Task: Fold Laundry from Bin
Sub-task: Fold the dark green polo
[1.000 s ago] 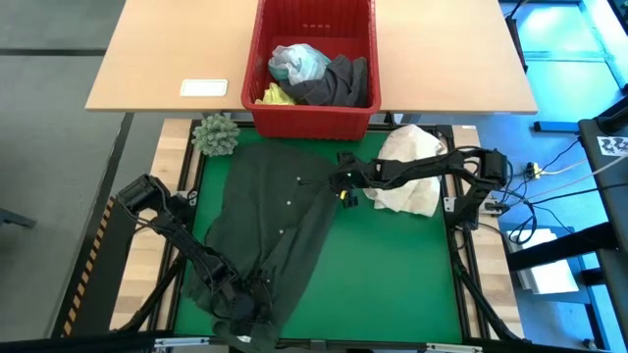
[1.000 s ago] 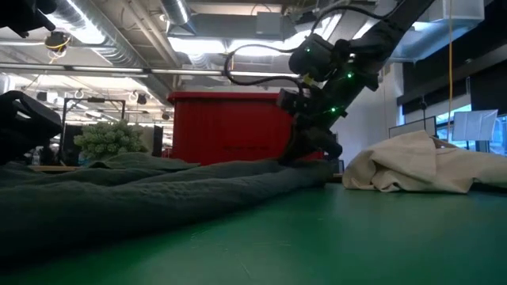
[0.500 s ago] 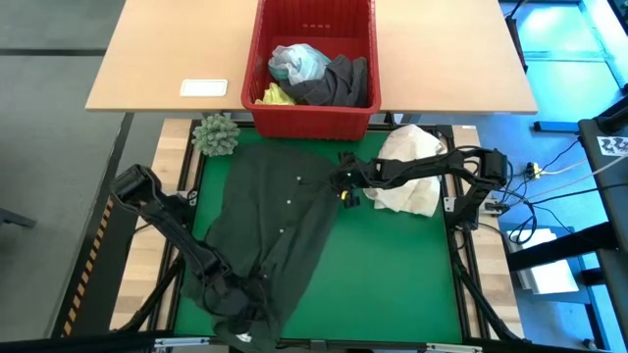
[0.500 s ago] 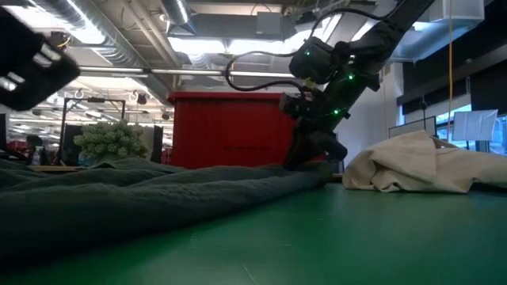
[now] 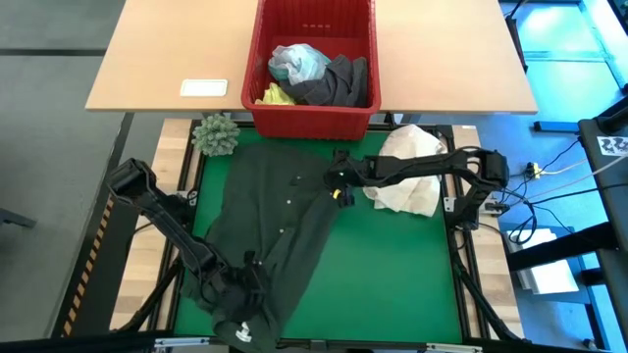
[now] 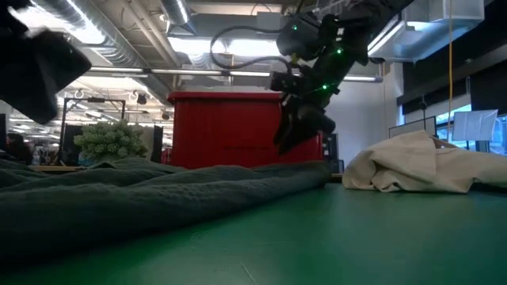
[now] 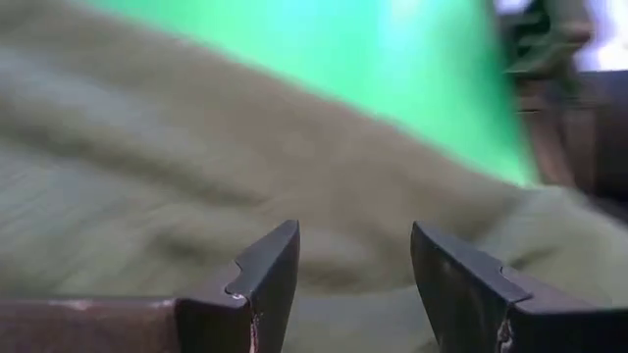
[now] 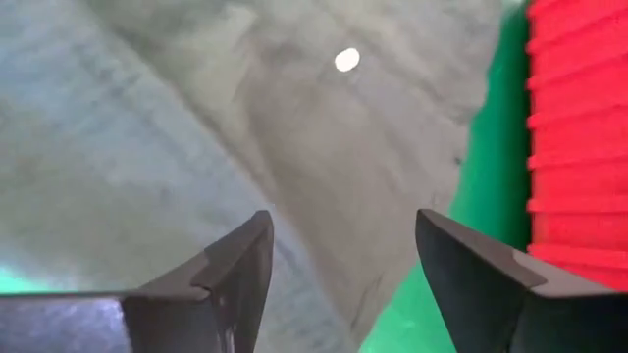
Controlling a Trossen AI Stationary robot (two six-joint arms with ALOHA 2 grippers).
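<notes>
Above dark green shirt (image 5: 275, 226), right pincer (image 8: 339, 265) spread, empty; low view shows it lifted clear.

A green mat (image 5: 392, 265) covers the work table, framed by pale wooden edges. Behind it stands a light wooden desk (image 5: 157, 59) bearing a small white card (image 5: 204, 87). Grey floor (image 5: 49, 147) lies to one side. In the level view, an open industrial ceiling (image 6: 119, 47) shows with ducts, pipes and long strip lights, and a dark-framed window (image 6: 451, 87) at the right
</notes>
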